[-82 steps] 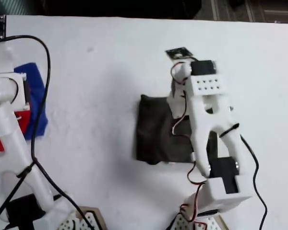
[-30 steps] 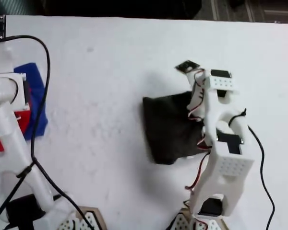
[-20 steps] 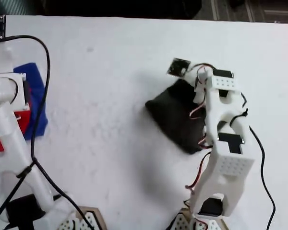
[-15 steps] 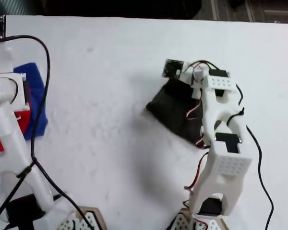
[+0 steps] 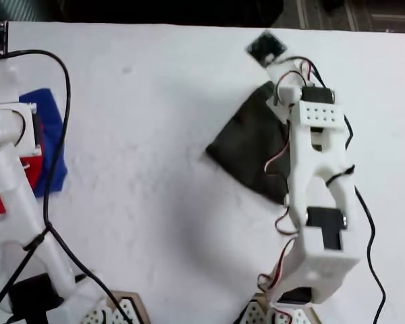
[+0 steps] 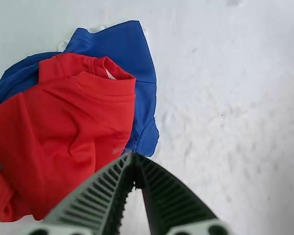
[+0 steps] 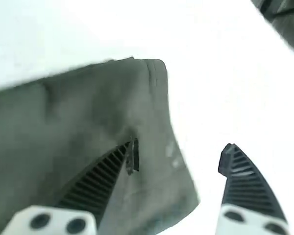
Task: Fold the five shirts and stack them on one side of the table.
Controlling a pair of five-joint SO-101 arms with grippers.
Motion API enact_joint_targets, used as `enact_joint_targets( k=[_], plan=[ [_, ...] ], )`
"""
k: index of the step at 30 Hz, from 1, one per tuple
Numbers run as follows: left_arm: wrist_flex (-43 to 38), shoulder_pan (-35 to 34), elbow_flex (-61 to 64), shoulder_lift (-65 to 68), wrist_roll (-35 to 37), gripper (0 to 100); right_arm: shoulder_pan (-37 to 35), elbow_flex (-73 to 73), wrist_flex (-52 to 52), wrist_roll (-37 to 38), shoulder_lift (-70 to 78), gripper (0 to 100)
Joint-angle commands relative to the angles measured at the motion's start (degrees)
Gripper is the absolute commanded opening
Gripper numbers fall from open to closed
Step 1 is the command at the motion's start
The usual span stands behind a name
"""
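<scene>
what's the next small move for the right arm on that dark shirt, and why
Probably keep the right gripper open and shift it rightward over the dark grey folded shirt: its fingers stand open astride the shirt's edge, one over cloth, the other over the white table. It lies apart from the red shirt on the blue shirt, so it needs gripping to move.

Robotics lab (white table, loose cables).

A white table ends at dark flooring beyond.
</scene>
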Motion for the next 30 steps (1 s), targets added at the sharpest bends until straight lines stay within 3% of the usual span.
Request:
enact_joint_targets(
  k=[1, 12, 15, 19, 21, 30],
  plan=[
    [-0.2, -0.1, -0.6, -2.1, 0.1, 2, -1.5, -2.0, 10.8, -12.3, -7.4, 27.8],
    [0.1, -0.1, -0.6, -2.2, 0.1, 2, -4.0, -1.8, 34.8, -47.3, -18.7, 28.1],
    [0.1, -0.1, -0.6, -2.2, 0.1, 2, -4.5, -1.6, 38.0, -56.2, -18.2, 35.5],
    [0.1, -0.1, -0.6, -2.2, 0.1, 2, -4.3, 0.7, 32.1, -64.4, -11.9, 53.3],
    [0.2, -0.1, -0.6, -2.2, 0.1, 2, -4.3, 1.4, 27.8, -66.5, -7.3, 57.4],
    [0.3, -0.4, -0.6, -2.2, 0.1, 2, -4.2, 1.4, 6.5, -68.5, 12.0, 55.3]
  ],
)
